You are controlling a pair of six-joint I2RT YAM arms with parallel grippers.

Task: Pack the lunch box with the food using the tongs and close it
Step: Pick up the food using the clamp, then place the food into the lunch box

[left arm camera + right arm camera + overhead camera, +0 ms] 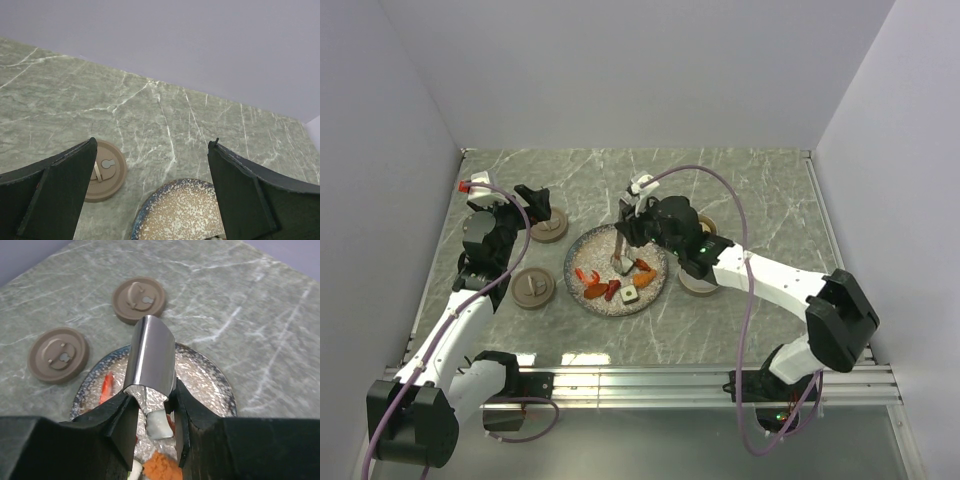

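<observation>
Evidently the right gripper [152,401] was clenched on the tongs [150,350], squeezing their arms together so the tips pinched a pale piece [158,424] of food. It held them upright to reach down onto the plate [212,382], where the red and orange bits [600,288] lay. The left gripper [153,150] hung released and empty above a lid [102,170], probably waiting for the closing.

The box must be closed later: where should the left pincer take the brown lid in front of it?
Likely the pale tab at its centre, from straight above: the lid lies flat on the table, rim low, and the tab seems raised.
</observation>
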